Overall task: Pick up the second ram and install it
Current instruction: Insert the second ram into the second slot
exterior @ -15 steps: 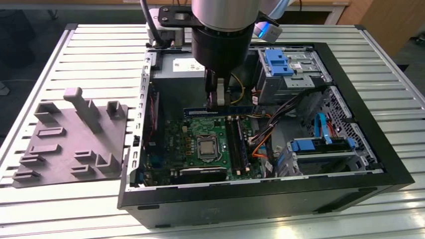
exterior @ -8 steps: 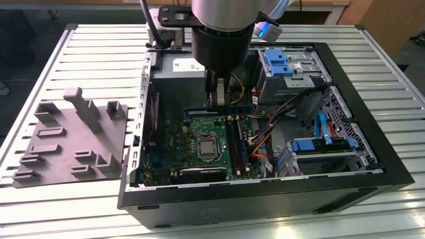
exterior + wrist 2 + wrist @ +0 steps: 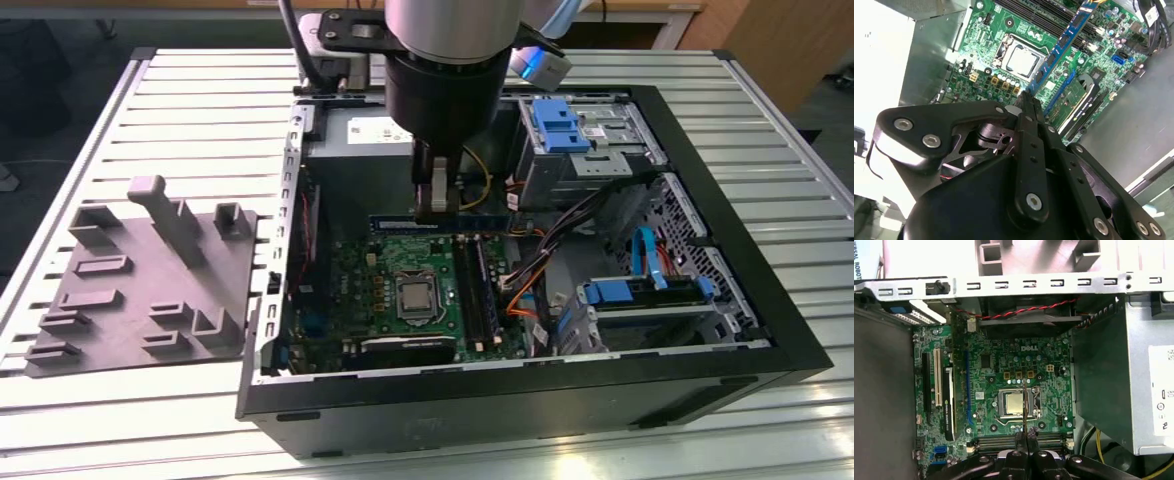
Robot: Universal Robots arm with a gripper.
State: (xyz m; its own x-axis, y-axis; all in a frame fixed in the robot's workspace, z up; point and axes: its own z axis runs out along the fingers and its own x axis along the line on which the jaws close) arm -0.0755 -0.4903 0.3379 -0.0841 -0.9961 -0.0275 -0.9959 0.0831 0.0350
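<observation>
The end effector [image 3: 434,208] is pinched shut on the ram [image 3: 483,221]. The ram hangs level in the air inside the open case [image 3: 534,388]. It is just above the green board [image 3: 387,275] and near the grey box [image 3: 350,130].

In the second wrist view the ram [image 3: 1064,42] sticks out from the end effector [image 3: 1029,96] over the board. In the first wrist view the ram [image 3: 1025,405] looks like a thin line above the square chip [image 3: 1014,404].

So the pick-up part looks done. The put-in part is not done, because the ram is not in a slot yet. The long black slots [image 3: 477,285] sit lower down on the board. The ram seems to point across them, not along them. I think the job is about half done.

A grey tray [image 3: 147,280] lies on the worktop [image 3: 134,425] beside the case.
</observation>
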